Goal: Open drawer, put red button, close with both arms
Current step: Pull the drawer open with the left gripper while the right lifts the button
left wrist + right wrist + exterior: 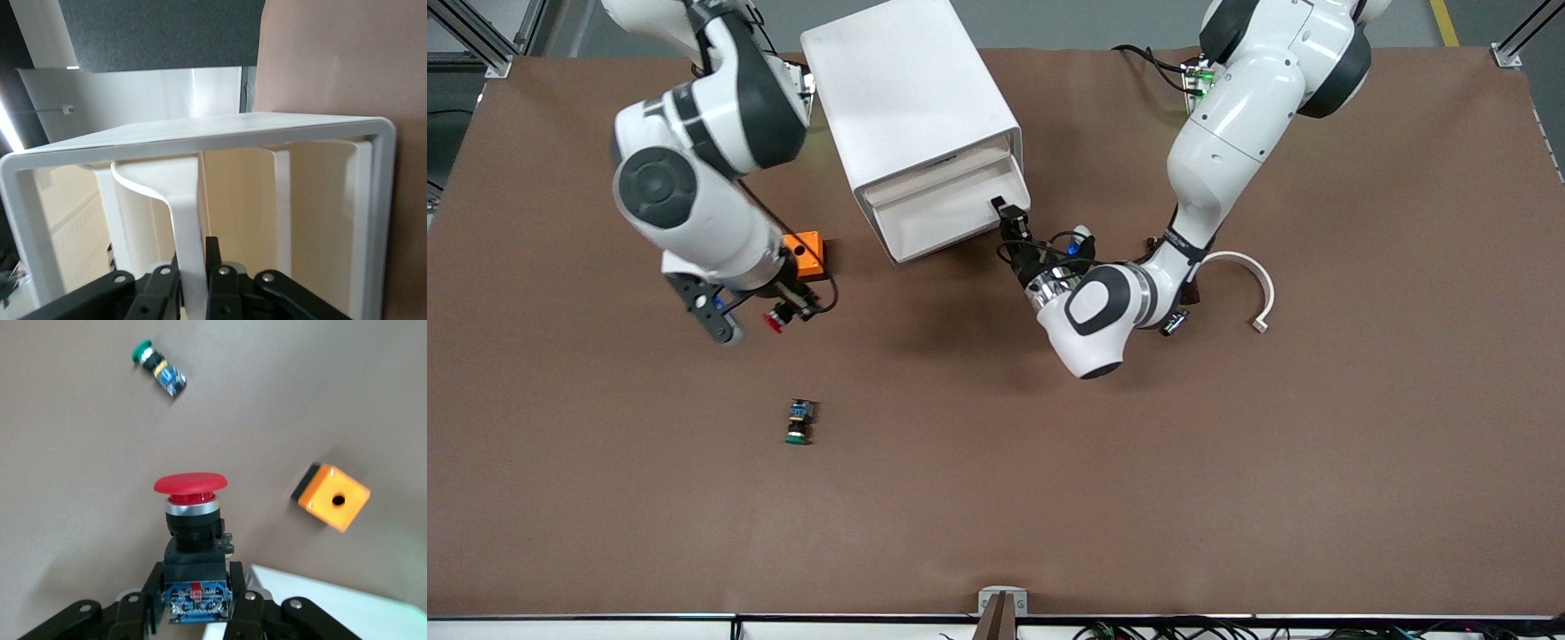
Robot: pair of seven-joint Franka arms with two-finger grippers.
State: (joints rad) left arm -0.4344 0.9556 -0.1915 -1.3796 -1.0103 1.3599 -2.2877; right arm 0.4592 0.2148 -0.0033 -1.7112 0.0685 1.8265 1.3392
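Observation:
The white cabinet [911, 107] stands at the back of the table. One white drawer [934, 213] is pulled partly out of its front. My left gripper [1002, 212] is shut on the drawer's front handle strip [190, 253], one finger on each side of it. My right gripper [787, 313] is shut on the black-and-blue body of the red button [775, 321], held over the bare table beside the orange box. In the right wrist view the red button [191, 513] points cap outward between the fingers [243, 600].
A small orange box [807, 253] with a round hole sits by the right arm. A green-capped switch [799, 422] lies nearer to the front camera. A white curved strip [1254, 284] and a small dark part [1174, 322] lie by the left arm.

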